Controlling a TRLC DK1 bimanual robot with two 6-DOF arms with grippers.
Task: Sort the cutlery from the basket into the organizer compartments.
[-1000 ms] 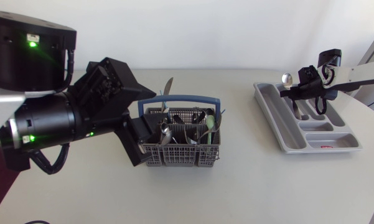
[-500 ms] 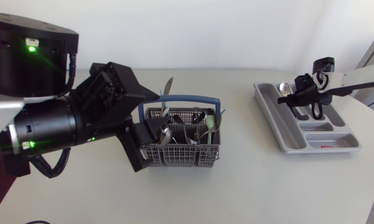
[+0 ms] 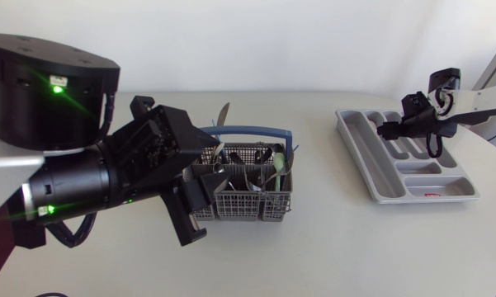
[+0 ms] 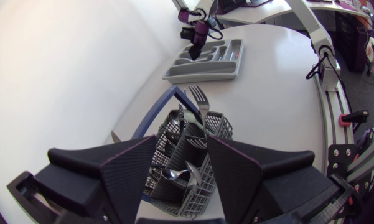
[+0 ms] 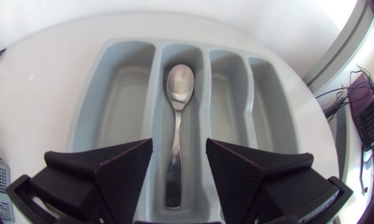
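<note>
A grey plastic mesh cutlery basket with a blue arched handle stands near the middle of the white counter. It holds a cluster of metal cutlery standing upright, among them a silver fork with tines up and a piece with a pale green handle. The left tool sits at the end of the basket nearest the left arm, its two broad black fingers spread apart. In the left wrist view the left tool hangs just above the basket, and the bowl of a small silver spoon shows in the gap between the fingers. Whether either finger touches any cutlery cannot be told.

Well apart from the basket, at the right arm's side of the counter, lies a grey plastic organizer tray with one wide compartment and several narrow ones beside it. The right tool hovers over the tray's narrow compartments. In the right wrist view its fingers stand apart, gripping nothing. A long silver metal spoon lies flat in the narrow compartment next to the wide one. Its bowl points away from the right tool and its handle runs under the gap between the fingers. The left wrist view shows the tray far across the counter with the right tool over it.
</note>
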